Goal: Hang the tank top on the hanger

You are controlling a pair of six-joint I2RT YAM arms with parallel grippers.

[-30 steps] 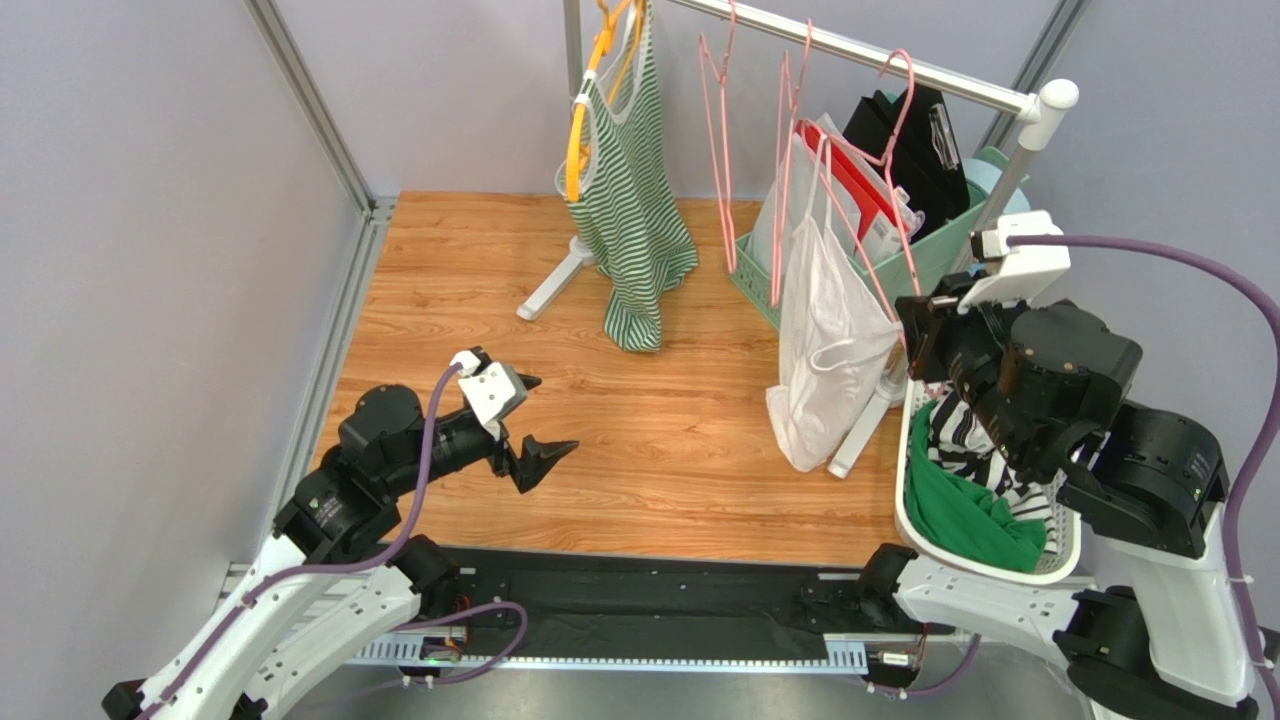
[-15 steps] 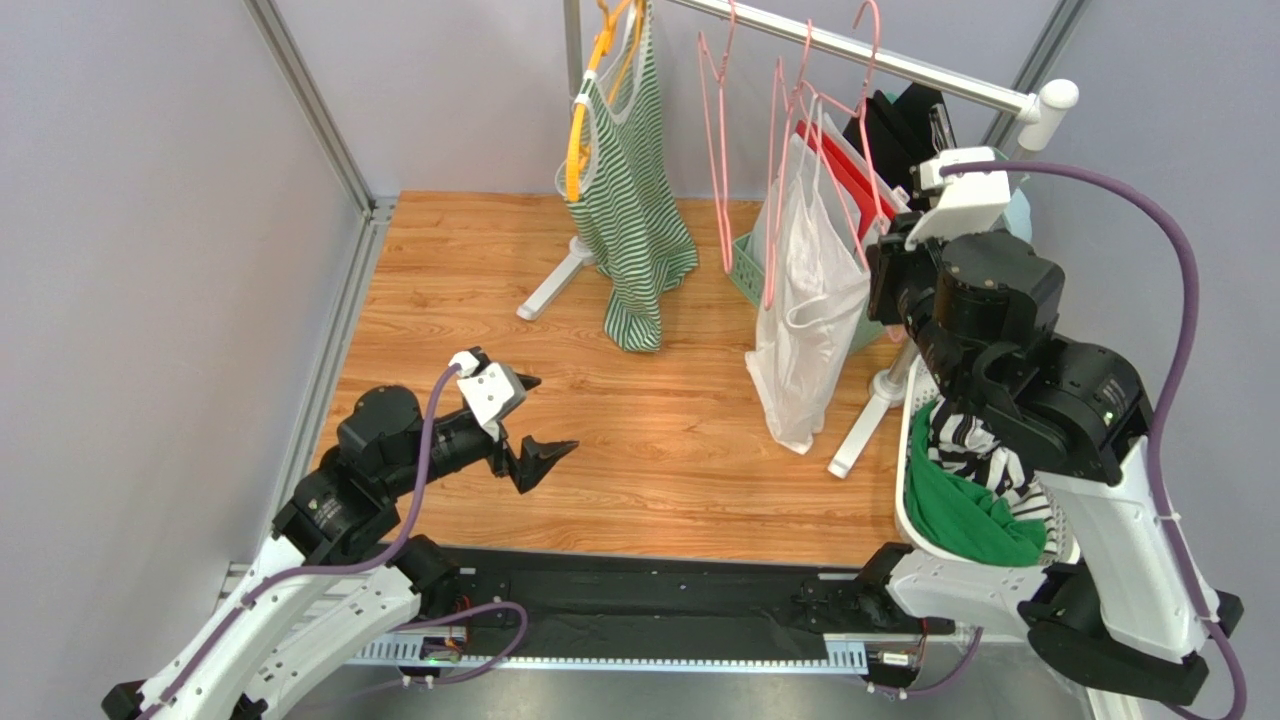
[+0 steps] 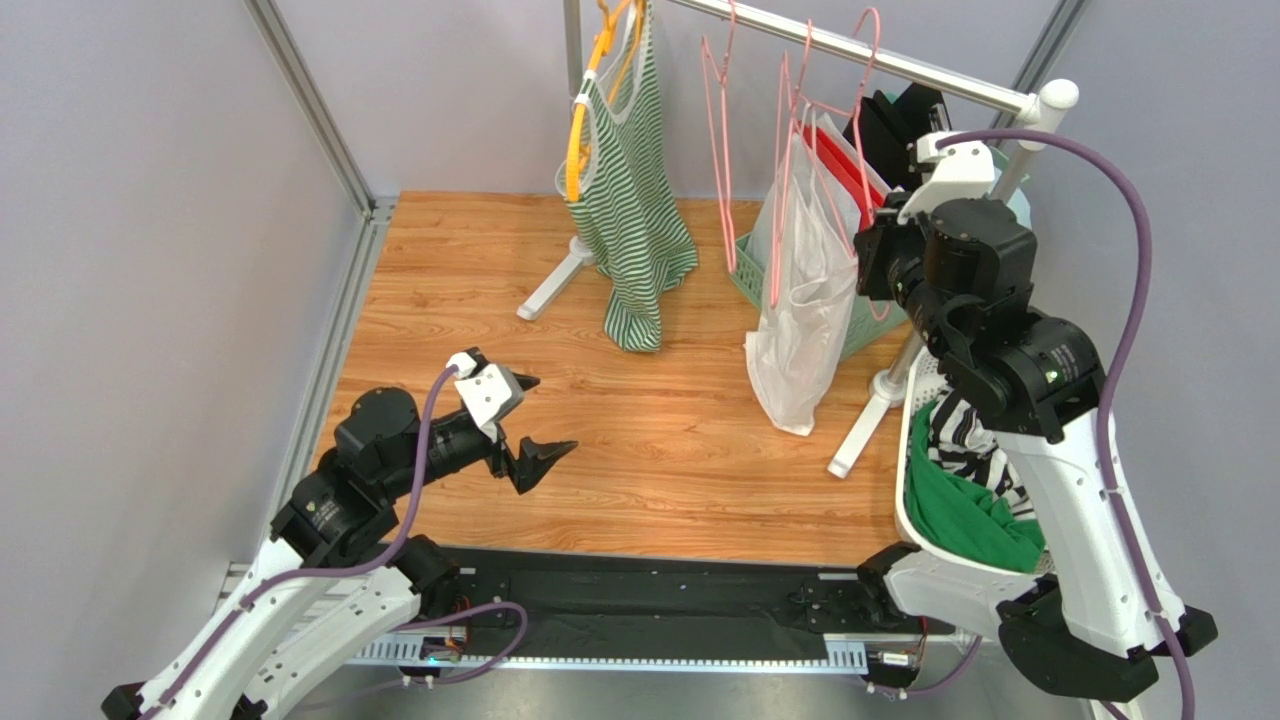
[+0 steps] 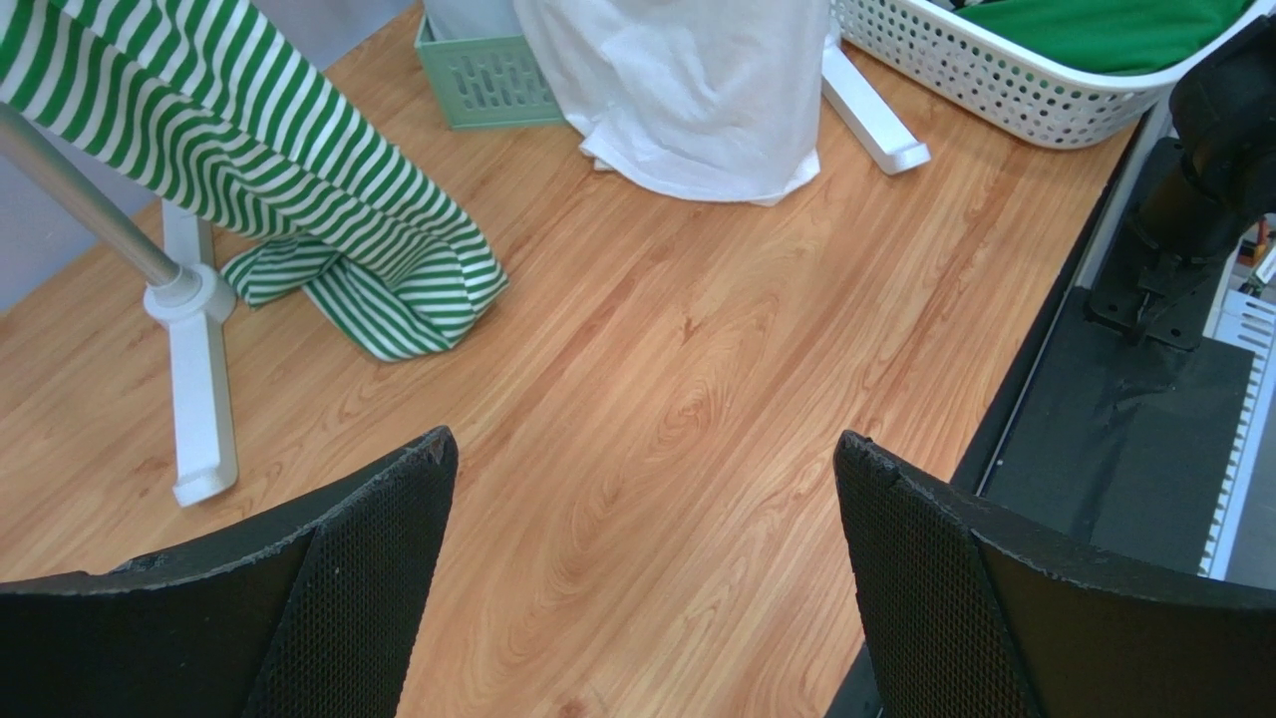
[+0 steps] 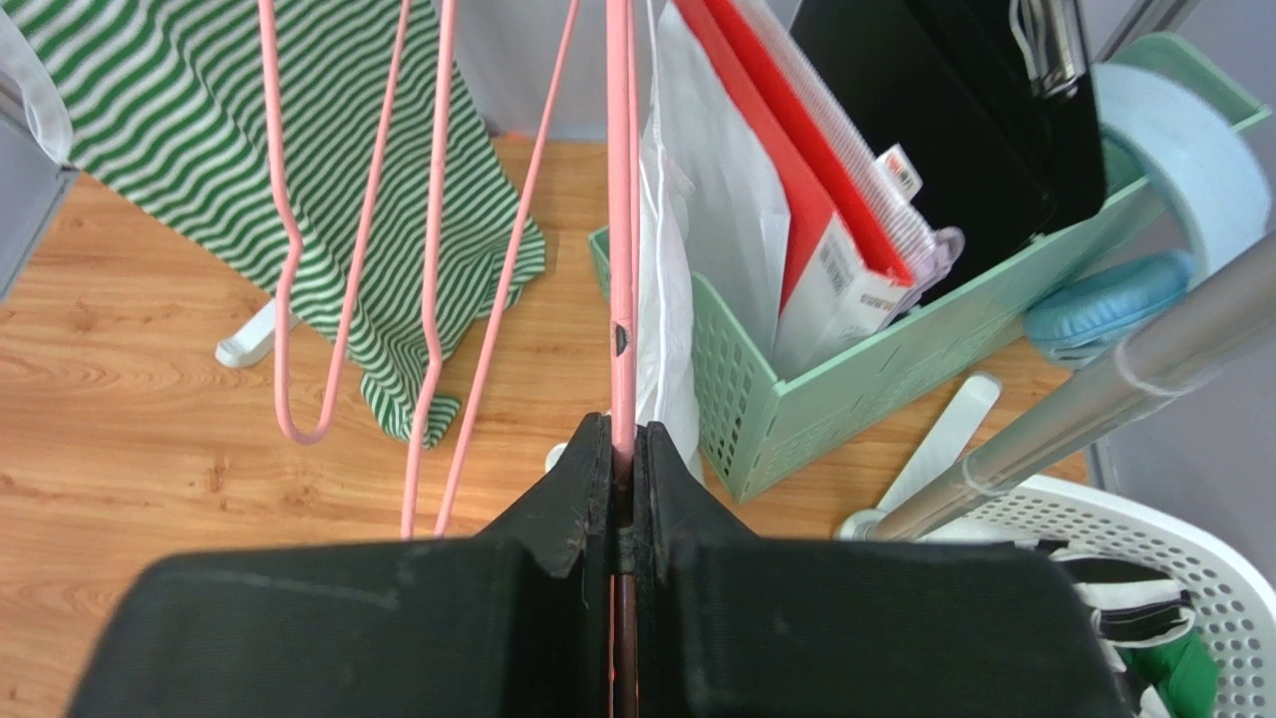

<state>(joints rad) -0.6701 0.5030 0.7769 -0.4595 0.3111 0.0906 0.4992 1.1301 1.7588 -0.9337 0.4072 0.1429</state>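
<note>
Tank top [image 3: 796, 308], white and already draped on the pink hanger [image 5: 620, 225], has moved with the right hand [image 5: 625, 449] over the last second, back and to the left at about the same height. The hook is now at rail height above that hand, so hooking it on looks like the remaining step. That hand is pressed together, pinching the hanger wire. The left hand [image 4: 644, 509] is spread wide and empty over the worktop [image 4: 674, 374], well apart.
</note>
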